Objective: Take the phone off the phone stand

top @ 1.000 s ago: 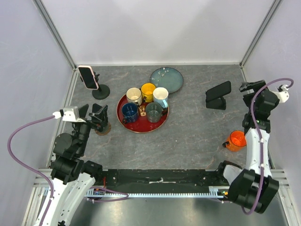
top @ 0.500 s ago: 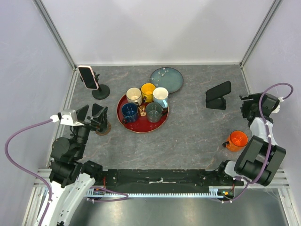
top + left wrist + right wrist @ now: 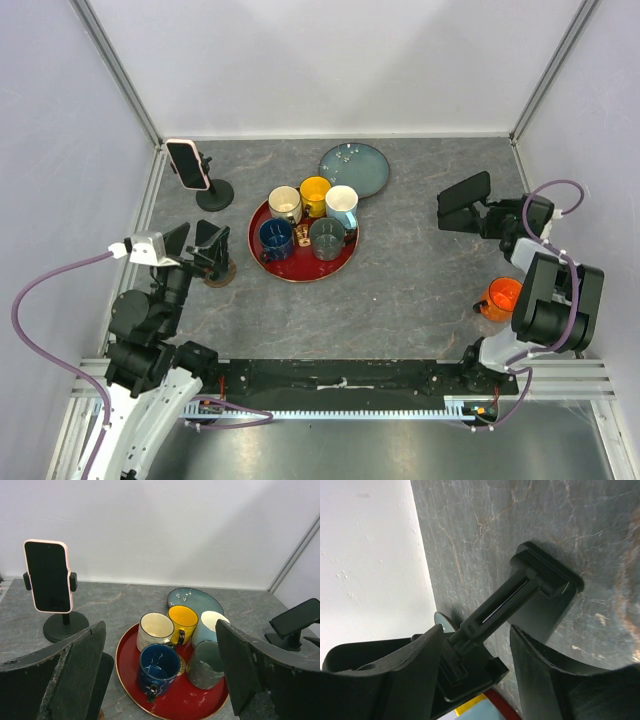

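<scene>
At the left of the grey stone-patterned tabletop point(image 3: 410, 290), the left gripper point(image 3: 197, 243) is hovering high with its fingers spread wide and nothing between them. It is well apart from the pink-cased smartphone point(image 3: 187, 164), which is standing upright in a black round-based clamp stand point(image 3: 214, 194) in the far left corner.

In the middle, a round red tray point(image 3: 300, 279) is carrying five ceramic mugs point(image 3: 327, 239) beside a teal glazed plate point(image 3: 354, 169).

To the right is the phone the work appears to concern. This dark slab-like smartphone point(image 3: 464, 191) is lying tilted on its low black angled stand point(image 3: 460, 221), not yet lifted off. The right gripper point(image 3: 490, 215) is sitting just to the right of it. In the wrist view its fingers point(image 3: 540, 680) are partly apart, straddling the stand's neck and cradle. Whether either pad is touching is unclear, and nothing is clamped. An orange mug point(image 3: 502, 296) is standing beside the right arm.

The grasp looks best taken on the phone's two long edges rather than on the neck between the fingers, with the pads set flat before squeezing. The lift should probably be running up along the cradle's slope so the lower lip is cleared. The small stand seems light, and a sideways pull could be tipping or dragging it.
</scene>
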